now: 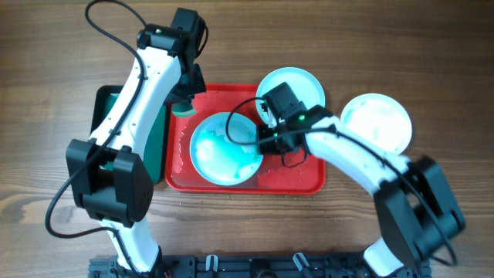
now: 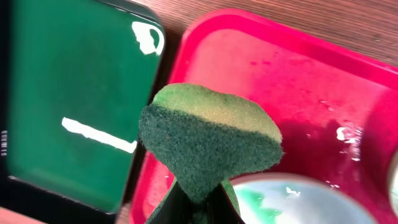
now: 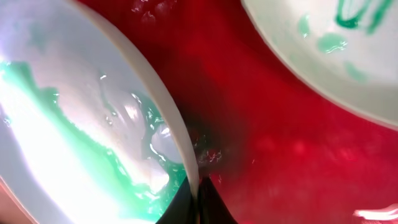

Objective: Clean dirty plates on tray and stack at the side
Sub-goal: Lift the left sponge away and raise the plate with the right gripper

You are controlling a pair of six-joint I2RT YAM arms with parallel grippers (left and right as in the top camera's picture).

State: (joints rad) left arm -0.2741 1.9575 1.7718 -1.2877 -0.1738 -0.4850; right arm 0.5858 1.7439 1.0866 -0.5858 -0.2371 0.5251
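A pale cyan plate (image 1: 224,150) smeared teal-green lies in the red tray (image 1: 309,179). My right gripper (image 1: 265,139) is shut on its right rim (image 3: 180,130). A second plate (image 1: 305,83) with a green smear rests on the tray's far right corner, partly under the right arm. A third plate (image 1: 378,120) lies on the table right of the tray. My left gripper (image 1: 184,99) is shut on a green sponge (image 2: 208,140) and holds it over the tray's (image 2: 273,74) far left corner, just beyond the cyan plate (image 2: 298,202).
A dark green tray (image 1: 108,104) lies along the red tray's left side, mostly under the left arm, and it shows in the left wrist view (image 2: 68,93). Wooden table (image 1: 38,116) surrounds both. Wet droplets lie on the red tray floor (image 3: 292,124).
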